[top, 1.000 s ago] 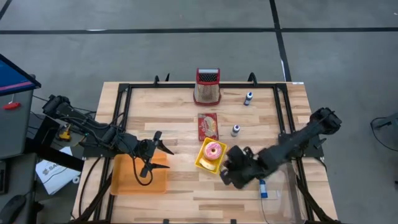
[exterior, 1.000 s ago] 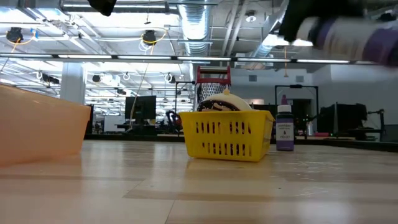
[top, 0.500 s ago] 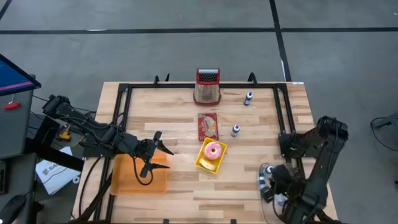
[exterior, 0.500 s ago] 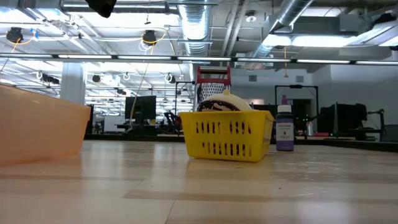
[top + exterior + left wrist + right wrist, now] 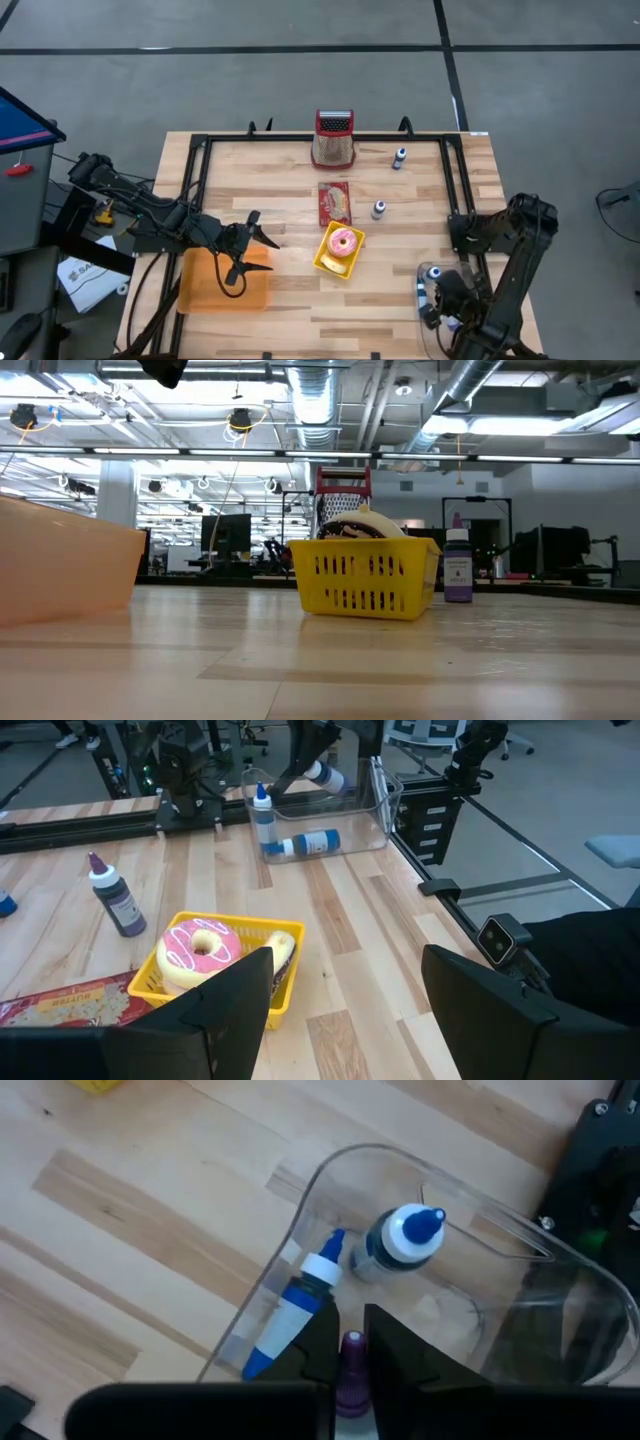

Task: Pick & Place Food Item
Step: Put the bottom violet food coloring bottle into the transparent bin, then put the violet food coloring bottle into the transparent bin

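The purple-capped bottle sits pinched in the right jaws, which are nearly closed on it, above the clear bin at the counter's front right corner. Beneath it a blue-capped bottle stands upright and another blue bottle lies against the wall. Released here, the held bottle may strike either one, tip the upright one, or glance off the rim onto the counter. The left jaws hang wide open over the orange tray, well apart.
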Robot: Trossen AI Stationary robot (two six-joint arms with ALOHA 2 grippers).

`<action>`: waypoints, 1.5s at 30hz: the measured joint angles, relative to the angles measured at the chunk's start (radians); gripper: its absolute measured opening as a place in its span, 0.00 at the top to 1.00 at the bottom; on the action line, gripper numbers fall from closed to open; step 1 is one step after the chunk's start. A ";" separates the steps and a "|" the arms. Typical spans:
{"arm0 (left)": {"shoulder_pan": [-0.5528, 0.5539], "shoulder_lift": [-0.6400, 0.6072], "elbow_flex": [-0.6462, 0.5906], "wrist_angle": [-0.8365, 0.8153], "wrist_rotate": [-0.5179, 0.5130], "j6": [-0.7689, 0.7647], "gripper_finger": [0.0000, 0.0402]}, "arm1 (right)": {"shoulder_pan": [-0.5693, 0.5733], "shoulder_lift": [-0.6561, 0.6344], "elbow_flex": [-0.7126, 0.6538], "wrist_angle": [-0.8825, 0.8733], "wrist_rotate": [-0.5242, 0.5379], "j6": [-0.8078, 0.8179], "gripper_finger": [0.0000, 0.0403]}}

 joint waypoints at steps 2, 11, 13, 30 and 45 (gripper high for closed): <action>0.000 0.000 0.000 0.000 0.000 0.000 0.38 | -0.001 0.000 0.000 0.000 0.000 -0.001 0.95; 0.000 0.000 0.000 -0.002 0.000 0.000 0.38 | -0.011 0.000 0.000 0.000 0.004 -0.015 0.72; 0.000 0.000 0.000 -0.003 0.000 0.000 0.38 | -0.016 0.000 0.000 0.000 0.008 -0.018 0.70; 0.000 0.000 0.000 -0.003 0.001 0.002 0.38 | -0.415 -0.001 0.000 0.000 0.375 -0.424 0.70; 0.000 0.000 0.000 -0.004 0.004 0.000 0.38 | -0.940 -0.001 0.000 0.133 0.298 -0.868 0.33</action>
